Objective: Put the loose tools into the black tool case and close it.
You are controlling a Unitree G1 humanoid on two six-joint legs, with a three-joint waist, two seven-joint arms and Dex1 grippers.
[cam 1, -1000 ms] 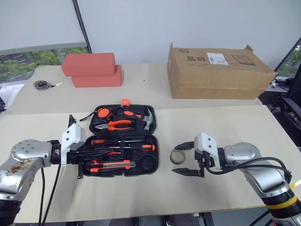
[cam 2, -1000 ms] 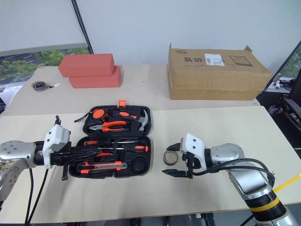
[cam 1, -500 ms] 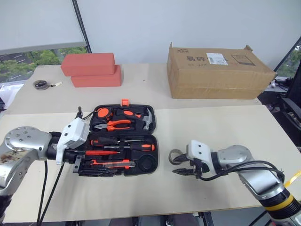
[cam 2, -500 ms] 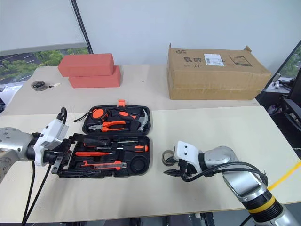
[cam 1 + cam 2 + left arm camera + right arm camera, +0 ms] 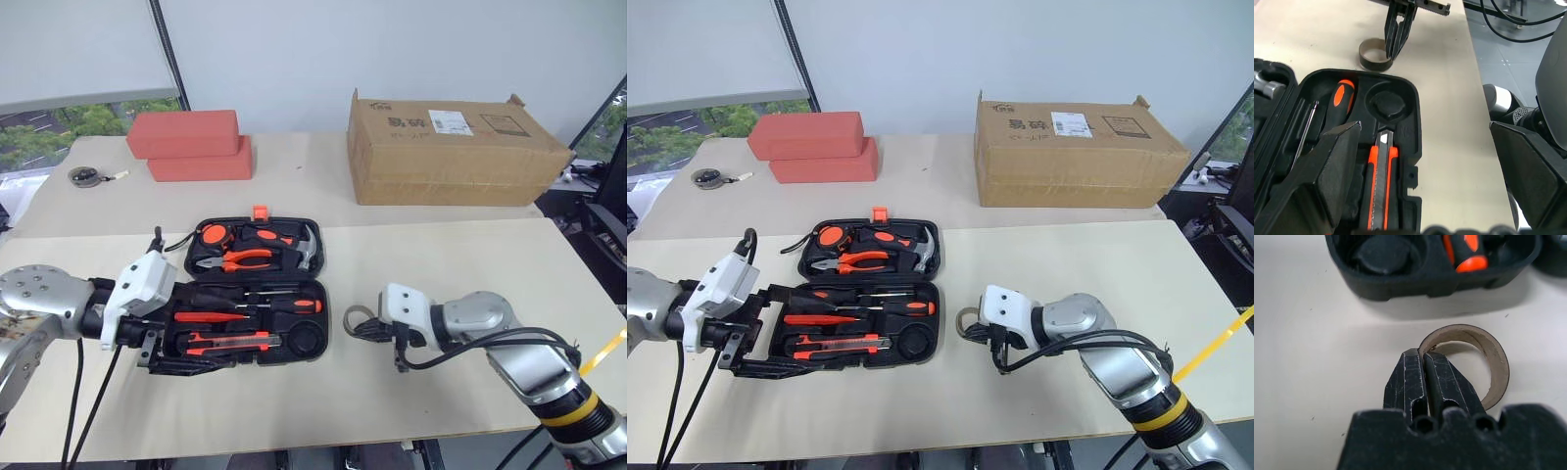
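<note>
One tape roll [image 5: 1469, 363] lies on the table beside the open black tool case [image 5: 253, 311], its rim pinched by the closed right gripper [image 5: 1424, 364] for lifting, while the left gripper [image 5: 1425, 161] hovers spread wide over the case.

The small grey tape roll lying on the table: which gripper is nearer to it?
Right. The right gripper is shut on the small grey tape roll's wall. The left gripper hangs open at the black moulded-plastic tool case's left end.
</note>
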